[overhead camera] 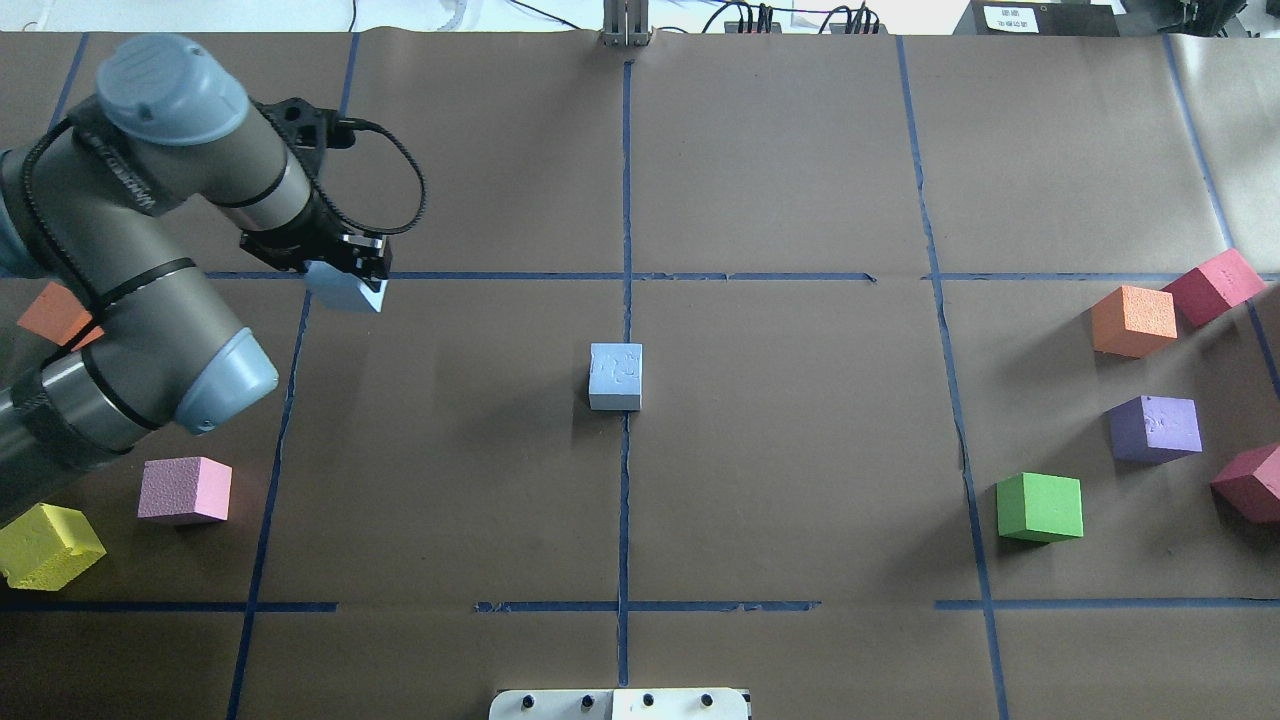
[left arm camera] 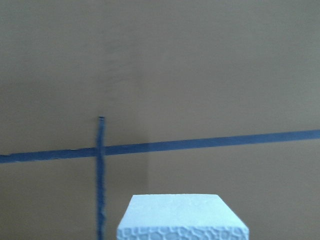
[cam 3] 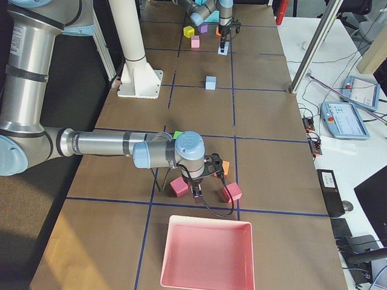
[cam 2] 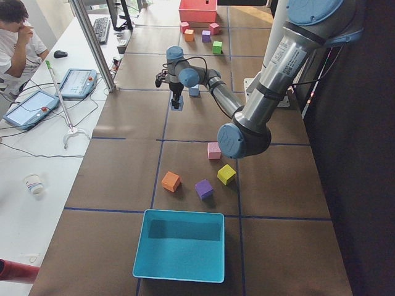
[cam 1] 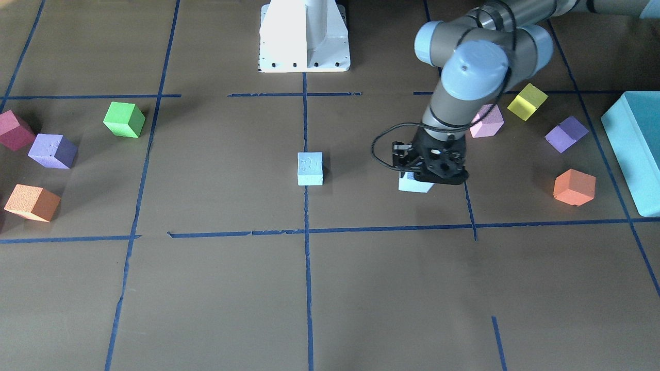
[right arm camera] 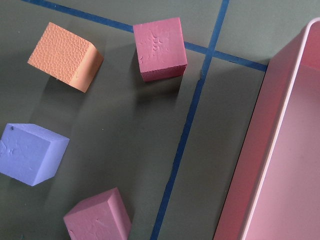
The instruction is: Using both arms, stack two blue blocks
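One light-blue block (cam 1: 310, 168) stands alone at the table's centre on the blue tape line; it also shows in the overhead view (overhead camera: 615, 376). My left gripper (cam 1: 432, 172) points down and is shut on the other blue block (cam 1: 415, 184), well above the table, off to my left (overhead camera: 345, 290). The left wrist view shows that block's top (left arm camera: 182, 217) close under the camera. My right gripper (cam 3: 196, 192) shows only in the exterior right view, over the red cubes near the pink tray; I cannot tell whether it is open or shut.
Pink (cam 1: 487, 121), yellow (cam 1: 527, 101), purple (cam 1: 566, 134) and orange (cam 1: 574, 186) cubes lie near my left arm, beside a big teal box (cam 1: 637, 144). Green (cam 1: 124, 119), purple (cam 1: 51, 150), orange (cam 1: 32, 202) and red cubes lie on the far side. A pink tray (right arm camera: 280, 140) is under my right wrist.
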`<state>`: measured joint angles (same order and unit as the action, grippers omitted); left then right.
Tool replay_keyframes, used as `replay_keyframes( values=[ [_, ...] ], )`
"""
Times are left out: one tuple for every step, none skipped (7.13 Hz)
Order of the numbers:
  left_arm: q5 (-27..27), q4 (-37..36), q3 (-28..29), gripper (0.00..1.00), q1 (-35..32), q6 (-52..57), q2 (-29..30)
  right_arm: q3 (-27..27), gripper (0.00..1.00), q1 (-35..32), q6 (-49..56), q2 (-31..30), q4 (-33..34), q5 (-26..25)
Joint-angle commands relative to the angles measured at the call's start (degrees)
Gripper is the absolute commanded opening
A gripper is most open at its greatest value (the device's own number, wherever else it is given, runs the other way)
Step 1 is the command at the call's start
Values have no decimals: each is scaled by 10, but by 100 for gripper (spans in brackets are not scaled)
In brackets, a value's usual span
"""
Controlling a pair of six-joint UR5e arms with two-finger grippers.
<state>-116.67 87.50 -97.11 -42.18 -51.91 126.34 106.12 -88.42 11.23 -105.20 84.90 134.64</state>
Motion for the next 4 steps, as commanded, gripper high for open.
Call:
replay_keyframes(
  values=[
    [55, -16, 51, 15, 74, -90, 110, 1, 100, 0, -1, 0, 0, 0],
    [90, -12, 91, 17, 108, -136, 148, 0, 100, 0, -1, 0, 1, 0],
    [105, -12, 106, 21, 123, -147, 159, 1, 100, 0, -1, 0, 1, 1],
    [115, -11, 108, 22, 133, -162, 157, 1, 100, 1, -1, 0, 1, 1]
  ],
)
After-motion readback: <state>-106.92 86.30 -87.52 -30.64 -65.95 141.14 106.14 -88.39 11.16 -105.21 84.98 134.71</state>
